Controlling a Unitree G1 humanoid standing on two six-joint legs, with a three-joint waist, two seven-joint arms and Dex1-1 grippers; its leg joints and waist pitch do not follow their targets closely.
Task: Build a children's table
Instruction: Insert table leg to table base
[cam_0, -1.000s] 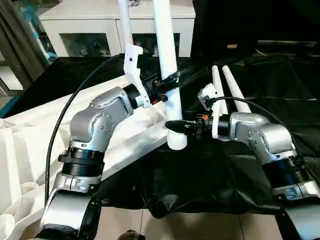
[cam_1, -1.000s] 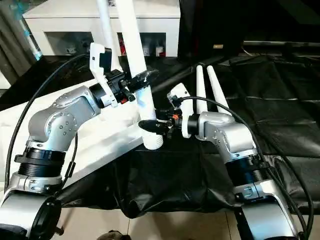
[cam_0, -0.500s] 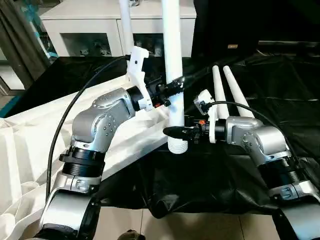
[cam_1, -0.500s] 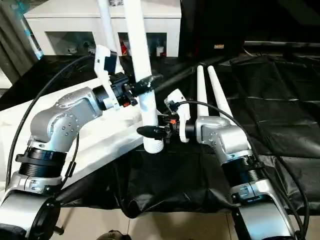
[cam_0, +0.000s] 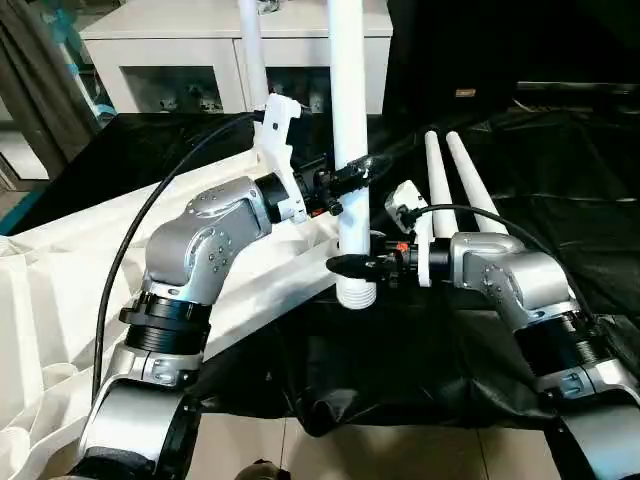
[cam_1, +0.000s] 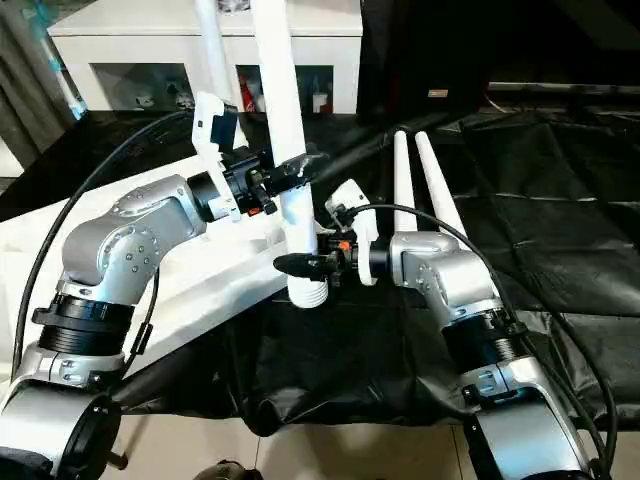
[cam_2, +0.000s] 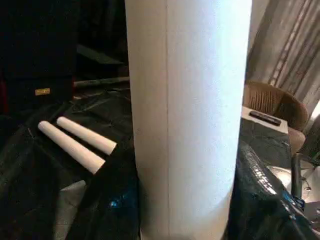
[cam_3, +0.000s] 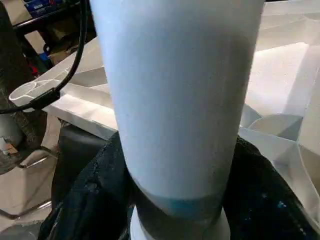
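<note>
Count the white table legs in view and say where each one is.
4: one leg upright in both grippers' jaws, one standing behind it, two lying side by side on the black cloth.

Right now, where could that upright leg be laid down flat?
The black cloth right of the two spare legs is bare. It is crowded at the tabletop corner, where both grippers close around the upright leg.

Both grippers, left (cam_0: 352, 176) above right (cam_0: 350, 266), fingers facing inward.

Upright white leg (cam_0: 349, 120), left tool (cam_0: 352, 176) gripping, right tool (cam_0: 352, 265) lower
</note>
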